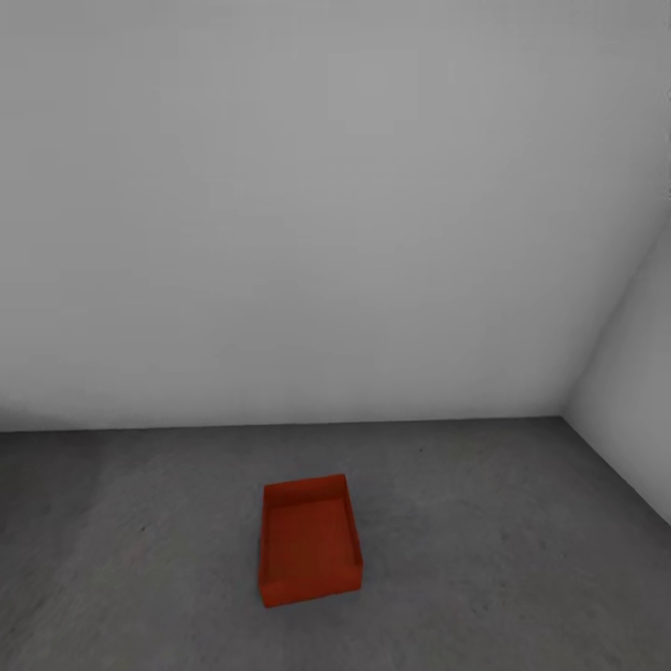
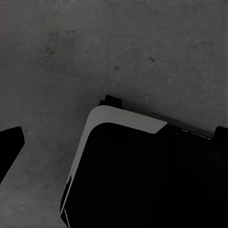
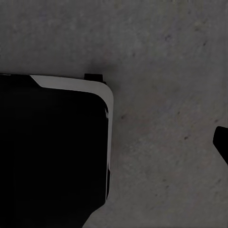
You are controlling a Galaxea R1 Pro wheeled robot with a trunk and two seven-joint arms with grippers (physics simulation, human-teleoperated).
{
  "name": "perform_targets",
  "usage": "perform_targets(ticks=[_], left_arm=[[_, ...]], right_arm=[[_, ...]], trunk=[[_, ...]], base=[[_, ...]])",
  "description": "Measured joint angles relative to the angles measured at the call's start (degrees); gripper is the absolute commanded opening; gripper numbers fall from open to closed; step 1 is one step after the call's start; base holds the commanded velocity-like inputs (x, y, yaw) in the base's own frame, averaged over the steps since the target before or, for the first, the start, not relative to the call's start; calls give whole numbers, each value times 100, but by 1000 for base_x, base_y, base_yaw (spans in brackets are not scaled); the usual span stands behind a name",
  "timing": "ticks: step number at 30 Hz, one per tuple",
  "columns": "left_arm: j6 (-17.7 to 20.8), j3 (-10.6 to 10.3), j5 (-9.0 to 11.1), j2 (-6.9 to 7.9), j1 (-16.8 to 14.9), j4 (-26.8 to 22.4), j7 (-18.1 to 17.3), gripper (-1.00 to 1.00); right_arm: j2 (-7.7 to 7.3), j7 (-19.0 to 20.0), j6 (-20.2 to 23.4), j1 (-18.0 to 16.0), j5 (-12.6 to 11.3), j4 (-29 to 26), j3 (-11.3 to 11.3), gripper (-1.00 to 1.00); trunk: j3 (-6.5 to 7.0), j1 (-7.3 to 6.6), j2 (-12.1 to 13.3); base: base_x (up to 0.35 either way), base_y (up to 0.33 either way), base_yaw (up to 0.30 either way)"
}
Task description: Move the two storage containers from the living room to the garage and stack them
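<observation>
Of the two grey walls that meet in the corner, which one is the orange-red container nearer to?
The wide back wall facing the camera. The container sits on the concrete floor in front of it, while the side wall at right is farther off.

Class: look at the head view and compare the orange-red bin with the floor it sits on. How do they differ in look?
The storage container is bright orange-red; the floor is dark mottled grey. The container has raised thin walls around an open top; the floor is flat and spreads to the walls. Both look matte.
</observation>
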Motion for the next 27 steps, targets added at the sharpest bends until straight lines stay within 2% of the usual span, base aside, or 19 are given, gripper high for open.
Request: perform_targets(ticks=[27], left_arm=[[-9,-10,-15,70,0,-9,0,100]], right_arm=[[3,0,-33,0,0,0,0,100]], trunk=[[247,0,0]], base=[[0,0,0]])
